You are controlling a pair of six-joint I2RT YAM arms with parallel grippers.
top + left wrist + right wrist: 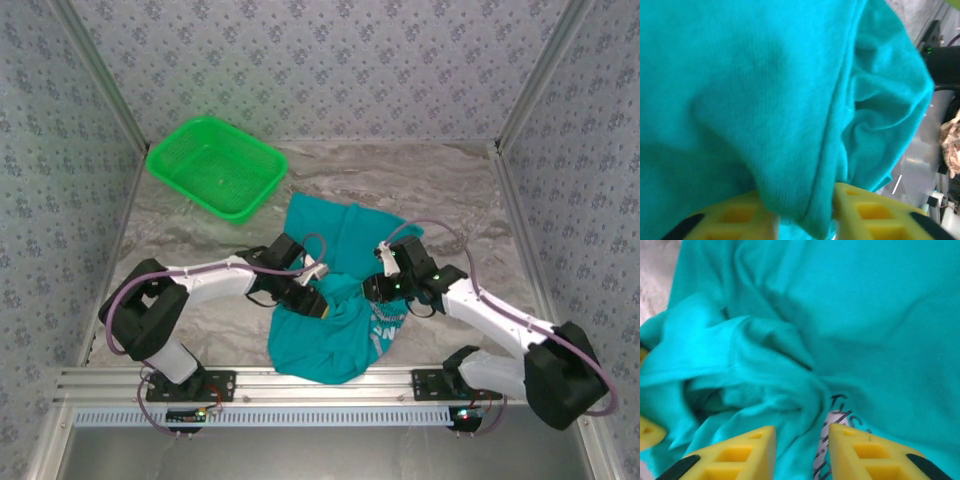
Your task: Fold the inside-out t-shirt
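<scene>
Left gripper [802,200]: narrow jaws partly open around a shirt [335,235] fold
Right gripper [802,432]: same deal, narrow, partly open over cloth right by the white lettering [840,417]
Count: two arms, one shirt, one basket [195,193]
Shirt: teal, crumpled, near-middle of the table [420,190], between the grippers
Arms: both elbows out, wrists angled inward onto the shirt
Basket: green, far left

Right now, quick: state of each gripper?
Left gripper: partly open around a fold of the t-shirt.
Right gripper: partly open, cloth of the same t-shirt bunched between its fingers.
</scene>
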